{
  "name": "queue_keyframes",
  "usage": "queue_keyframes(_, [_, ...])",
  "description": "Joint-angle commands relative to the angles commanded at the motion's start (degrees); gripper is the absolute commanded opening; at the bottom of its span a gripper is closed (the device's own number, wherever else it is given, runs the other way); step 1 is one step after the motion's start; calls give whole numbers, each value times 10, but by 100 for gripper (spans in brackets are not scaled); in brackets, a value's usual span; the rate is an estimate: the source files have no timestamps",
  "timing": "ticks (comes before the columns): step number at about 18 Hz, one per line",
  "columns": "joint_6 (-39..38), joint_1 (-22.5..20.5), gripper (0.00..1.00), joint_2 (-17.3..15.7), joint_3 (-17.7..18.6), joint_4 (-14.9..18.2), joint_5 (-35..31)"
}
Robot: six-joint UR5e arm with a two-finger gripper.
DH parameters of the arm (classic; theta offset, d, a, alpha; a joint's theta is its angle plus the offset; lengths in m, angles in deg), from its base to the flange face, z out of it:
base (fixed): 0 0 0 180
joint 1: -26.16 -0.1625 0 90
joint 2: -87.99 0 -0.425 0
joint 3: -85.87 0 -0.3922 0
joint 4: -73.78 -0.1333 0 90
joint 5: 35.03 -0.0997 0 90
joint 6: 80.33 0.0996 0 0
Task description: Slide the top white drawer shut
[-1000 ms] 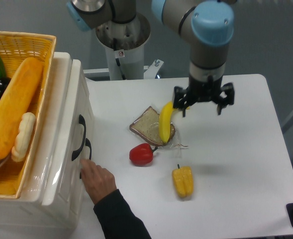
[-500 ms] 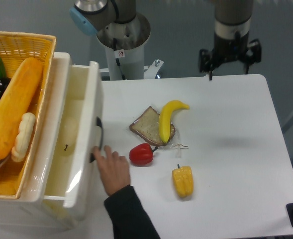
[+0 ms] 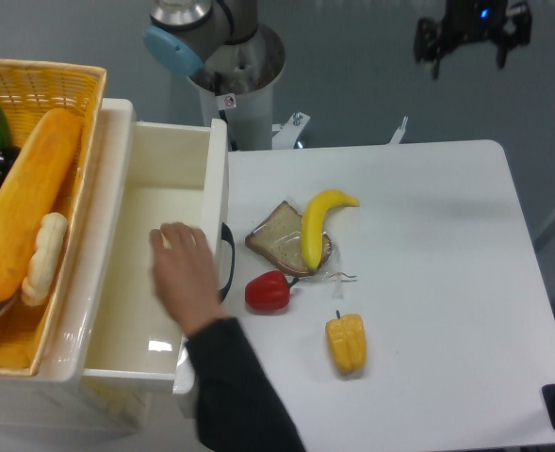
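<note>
The top white drawer stands pulled out to the right, its deep interior showing. Its front panel with the curved black handle reaches near the red pepper. A person's hand in a black sleeve lies over the drawer's front edge. My gripper is high at the top right, far from the drawer, its fingers spread apart and empty.
A yellow wicker basket of fruit and bread sits on top of the cabinet at left. On the white table lie a bread slice, a banana, a red pepper and a yellow pepper.
The person's hand has pulled the drawer out from shut to wide open. My gripper rose up and to the right, away from the table.
</note>
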Motion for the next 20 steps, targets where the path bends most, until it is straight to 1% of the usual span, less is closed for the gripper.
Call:
queue_keyframes(2, [44,-39,100,-11,13,0,2])
queue_keyframes(4, [91,-82,100,-12,19,4,3])
queue_keyframes(7, [187,-155,100,-12,19,11,7])
queue_keyframes(9, [258,-197,100,-12,19,11,8])
queue_keyframes(11, [310,-232,100,-11,19,11,9])
queue_keyframes(13, [357,-266,100,-6,13,11,9])
queue_keyframes(16, [454,-316,100,3,11,10,13])
queue_keyframes(19, [517,-366,100,25,9,6,39])
queue_keyframes(20, [534,-375,100,31,6,5,40])
